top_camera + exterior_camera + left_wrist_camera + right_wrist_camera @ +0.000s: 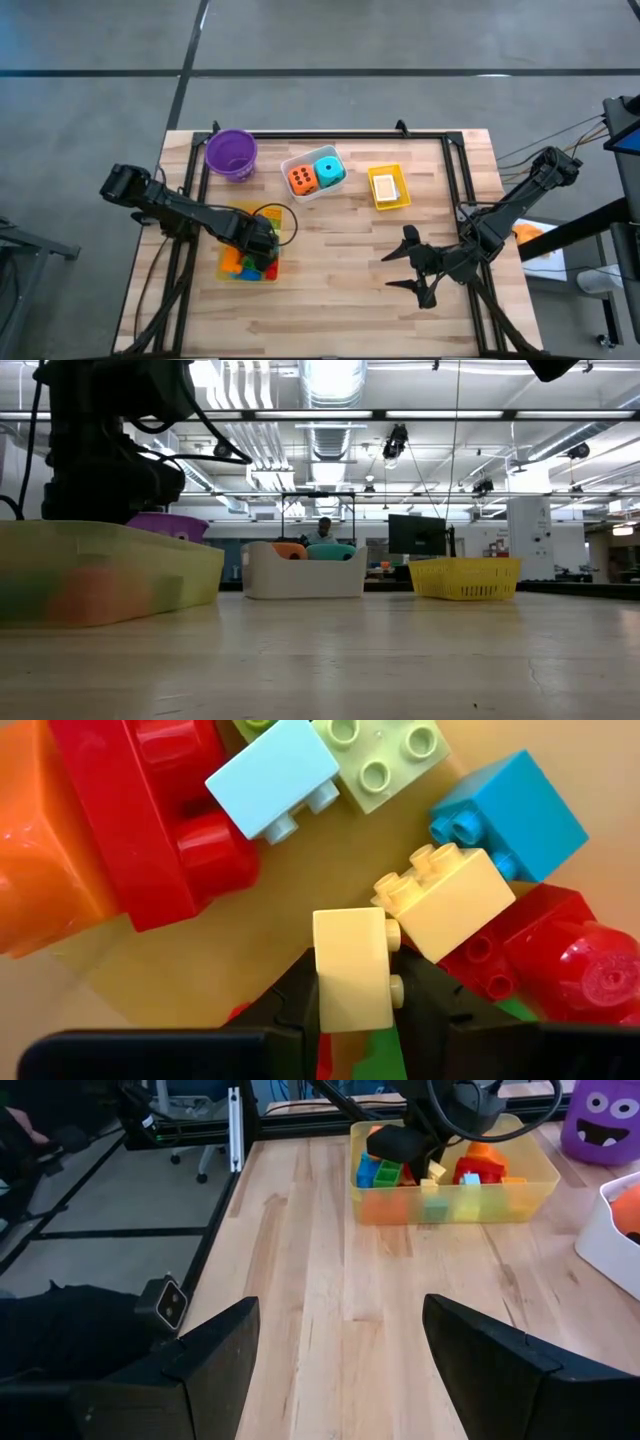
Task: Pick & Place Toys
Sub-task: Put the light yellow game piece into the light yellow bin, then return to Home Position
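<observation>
Several bright plastic blocks (150, 810) lie in a clear yellow tray (232, 268) at the table's near left. My left gripper (262, 248) reaches down into this tray and is shut on a pale yellow block (352, 970). A second pale yellow block (445, 900) lies right beside the held one. My right gripper (415, 268) is open and empty above the bare table at the near right; its fingers (215, 1360) frame the wood in the right wrist view. An orange die (301, 179) and a teal die (329, 170) sit in a white tray (296, 160). My left gripper pinches the pale yellow block by two opposite sides (326, 982) between its two fingers, coming from above and pointing down into the tray. The block's studs (396, 988) face sideways toward one finger. Whether it is clear of the blocks below, I cannot tell.
A purple bowl (232, 153) stands at the far left. A small yellow tray (390, 203) holding a card (385, 186) stands right of the white tray. A black frame (330, 136) runs along the table's far edge and sides. Bare wood lies in the near middle (340, 280).
</observation>
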Robot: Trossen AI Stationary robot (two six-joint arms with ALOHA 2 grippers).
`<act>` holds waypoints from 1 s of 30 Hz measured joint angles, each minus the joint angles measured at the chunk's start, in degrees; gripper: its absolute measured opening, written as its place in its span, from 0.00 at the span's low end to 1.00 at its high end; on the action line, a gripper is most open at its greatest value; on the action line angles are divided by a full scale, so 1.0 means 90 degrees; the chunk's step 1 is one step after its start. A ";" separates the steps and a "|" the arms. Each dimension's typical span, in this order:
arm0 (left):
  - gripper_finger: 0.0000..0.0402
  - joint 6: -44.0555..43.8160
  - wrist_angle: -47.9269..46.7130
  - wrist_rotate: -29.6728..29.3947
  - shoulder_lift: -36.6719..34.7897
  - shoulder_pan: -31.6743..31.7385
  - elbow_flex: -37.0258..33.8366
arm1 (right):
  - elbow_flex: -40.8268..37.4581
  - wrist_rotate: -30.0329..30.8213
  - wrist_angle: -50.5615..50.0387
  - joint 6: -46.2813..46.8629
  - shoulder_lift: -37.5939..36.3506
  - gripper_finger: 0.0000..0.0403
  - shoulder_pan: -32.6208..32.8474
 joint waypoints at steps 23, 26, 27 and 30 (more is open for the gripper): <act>0.78 0.0021 -0.0063 0.1134 -0.0379 0.0418 0.0318 | 0.0000 0.0015 0.0014 -0.0019 0.0000 0.69 0.0000; 0.78 0.0059 -0.0073 0.1129 -0.0730 0.0418 0.0514 | 0.0000 0.0017 0.0027 -0.0005 0.0000 0.69 0.0000; 0.78 0.0107 -0.0083 0.1117 -0.0865 0.0418 0.0569 | -0.0002 0.0017 0.0026 0.0000 0.0000 0.69 0.0000; 0.78 0.0189 -0.0073 0.1024 -0.1321 0.0418 0.0716 | -0.0002 0.0019 0.0033 0.0147 0.0000 0.69 0.0000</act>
